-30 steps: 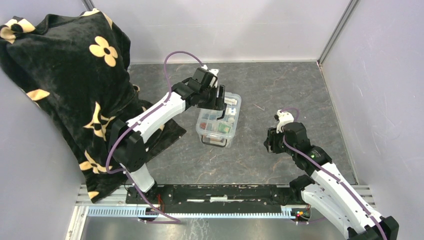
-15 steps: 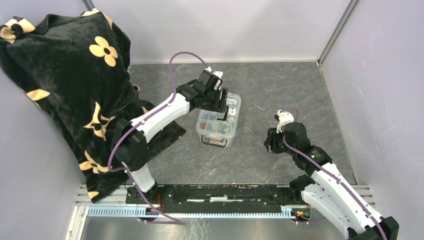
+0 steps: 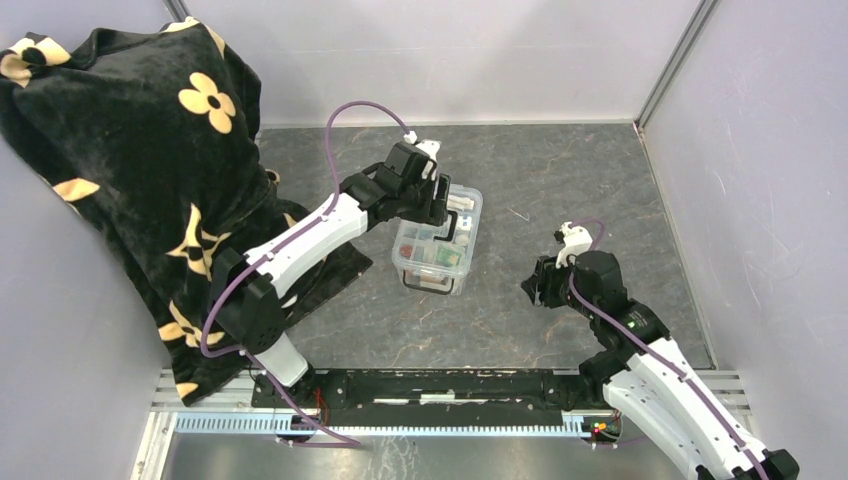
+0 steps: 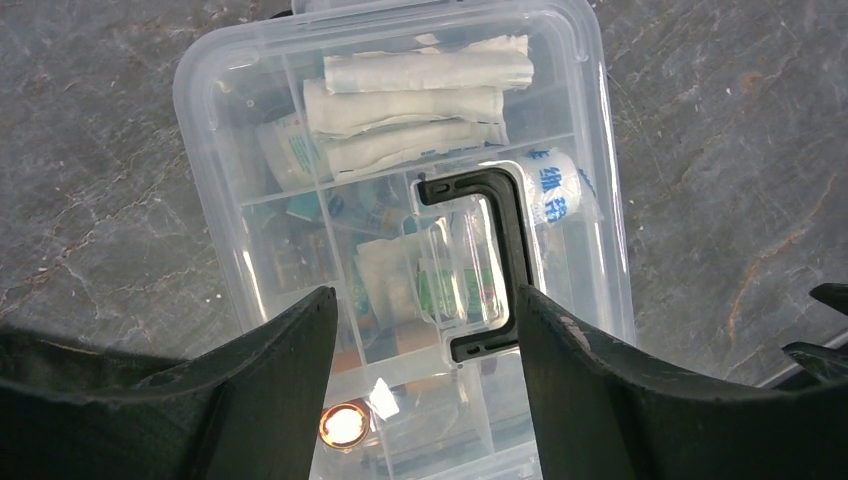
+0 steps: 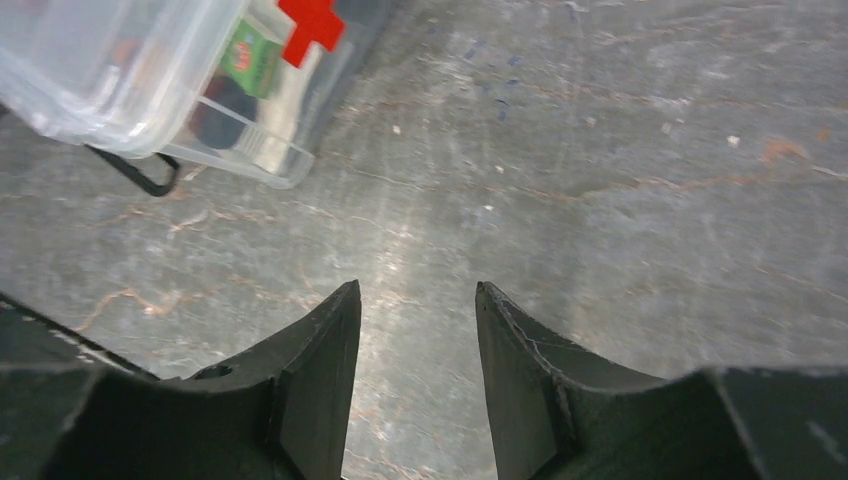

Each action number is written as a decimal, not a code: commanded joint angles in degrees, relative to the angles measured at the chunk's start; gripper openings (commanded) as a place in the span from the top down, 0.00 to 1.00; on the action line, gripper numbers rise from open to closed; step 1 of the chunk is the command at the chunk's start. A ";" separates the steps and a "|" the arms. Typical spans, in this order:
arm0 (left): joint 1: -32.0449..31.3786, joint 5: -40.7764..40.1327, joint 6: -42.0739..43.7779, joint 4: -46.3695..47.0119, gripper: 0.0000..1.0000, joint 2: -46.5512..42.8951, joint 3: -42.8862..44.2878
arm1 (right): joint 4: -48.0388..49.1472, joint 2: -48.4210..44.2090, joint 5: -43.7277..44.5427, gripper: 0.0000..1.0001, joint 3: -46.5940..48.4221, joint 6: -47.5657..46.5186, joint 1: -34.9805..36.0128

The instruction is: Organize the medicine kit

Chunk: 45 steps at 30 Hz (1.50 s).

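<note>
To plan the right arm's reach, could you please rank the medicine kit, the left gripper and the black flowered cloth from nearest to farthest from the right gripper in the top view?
1. The medicine kit, just left of the right gripper.
2. The left gripper, over the kit's far half.
3. The black flowered cloth, draped at the far left.

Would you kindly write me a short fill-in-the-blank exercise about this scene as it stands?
1. The medicine kit has a ____ handle on its lid.
2. The cross on its side is ____.
3. The end effector hanging open above the kit belongs to the ____ arm.
4. The right end effector is open over the table and holds ____.
Missing words: black; red; left; nothing.
</note>
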 commanded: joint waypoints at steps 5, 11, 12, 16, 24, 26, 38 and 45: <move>-0.13 -0.75 4.17 5.83 0.28 -2.07 -1.55 | 18.13 -1.73 -16.09 0.44 -9.63 13.97 -0.02; 1.97 1.53 6.68 11.31 0.21 -0.33 4.73 | 29.06 -1.11 -18.71 0.43 -15.46 23.44 2.01; 2.69 2.95 6.89 12.08 0.21 0.53 6.07 | 30.68 -1.00 -17.75 0.43 -15.90 24.33 2.84; 5.02 7.40 8.73 14.00 0.20 5.48 11.24 | 37.11 -1.99 -13.40 0.43 -19.35 30.81 5.76; 7.78 14.69 11.42 15.56 0.20 14.97 17.46 | 46.72 1.31 -6.62 0.45 -19.43 35.40 14.21; 8.63 15.99 10.83 15.60 0.20 16.89 19.44 | 49.54 3.25 -4.05 0.45 -18.77 35.29 17.85; 12.32 19.72 2.52 14.64 0.17 23.10 21.69 | 69.15 18.28 18.09 0.50 -16.72 25.21 35.70; 13.49 23.73 1.33 14.23 0.17 25.80 22.39 | 78.53 30.13 17.42 0.55 -12.97 22.66 35.74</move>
